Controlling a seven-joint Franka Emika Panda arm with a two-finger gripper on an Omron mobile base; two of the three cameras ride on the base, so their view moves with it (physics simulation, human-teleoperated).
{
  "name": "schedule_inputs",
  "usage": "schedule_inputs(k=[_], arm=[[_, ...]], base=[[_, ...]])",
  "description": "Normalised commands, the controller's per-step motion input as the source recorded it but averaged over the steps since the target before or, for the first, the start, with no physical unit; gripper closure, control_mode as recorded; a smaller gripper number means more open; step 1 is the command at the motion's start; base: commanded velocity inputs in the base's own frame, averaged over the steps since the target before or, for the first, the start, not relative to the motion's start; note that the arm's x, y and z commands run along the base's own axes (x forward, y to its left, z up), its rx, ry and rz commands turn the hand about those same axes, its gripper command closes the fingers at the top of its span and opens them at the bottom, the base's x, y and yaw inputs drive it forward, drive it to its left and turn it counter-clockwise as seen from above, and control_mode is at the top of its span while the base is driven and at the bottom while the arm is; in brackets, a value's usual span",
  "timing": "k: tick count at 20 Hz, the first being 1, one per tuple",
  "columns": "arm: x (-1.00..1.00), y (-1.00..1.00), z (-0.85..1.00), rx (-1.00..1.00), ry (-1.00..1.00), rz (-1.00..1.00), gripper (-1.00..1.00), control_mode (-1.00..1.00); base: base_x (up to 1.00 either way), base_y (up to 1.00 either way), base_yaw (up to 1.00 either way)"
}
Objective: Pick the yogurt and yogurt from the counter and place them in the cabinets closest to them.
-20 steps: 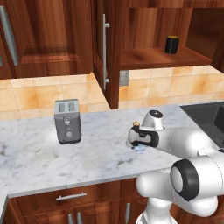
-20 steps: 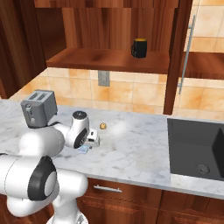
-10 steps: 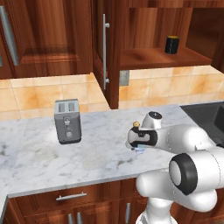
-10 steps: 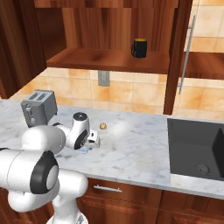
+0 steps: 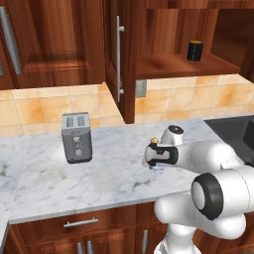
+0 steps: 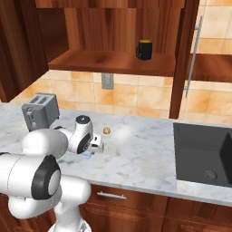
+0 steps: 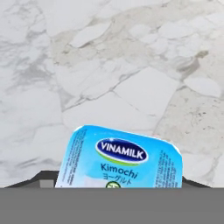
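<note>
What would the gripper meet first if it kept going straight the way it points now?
Most likely the pale blue yogurt, right at the gripper; the marble counter lies beneath it. Contact can't be judged.

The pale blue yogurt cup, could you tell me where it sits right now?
The yogurt cup lies on the marble counter directly under the gripper, right of the toaster and near the small brown ball.

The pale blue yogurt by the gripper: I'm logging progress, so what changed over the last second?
Hardly anything: the gripper has stayed low over the pale blue yogurt cup on the counter, the arm only shifting slightly. No visible lift. The toaster, the small brown ball and the dark cup on the cabinet shelf stayed put.
</note>
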Motion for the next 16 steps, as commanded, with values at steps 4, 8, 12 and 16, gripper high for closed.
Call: schedule_inputs(k=[4, 8, 12, 16], arm=[[0.15, 0.00, 0.35, 0.01, 0.02, -0.06, 1.00, -1.00], [0.10, 0.00, 0.38, 0.00, 0.05, -0.03, 1.00, -1.00], [0.03, 0.00, 0.47, 0.00, 0.03, -0.03, 1.00, -1.00], [0.00, -0.03, 0.49, 0.03, 0.00, -0.03, 1.00, -1.00]], base=[[0.00, 0.00, 0.00], [0.00, 0.00, 0.00], [0.00, 0.00, 0.00], [0.00, 0.00, 0.00]])
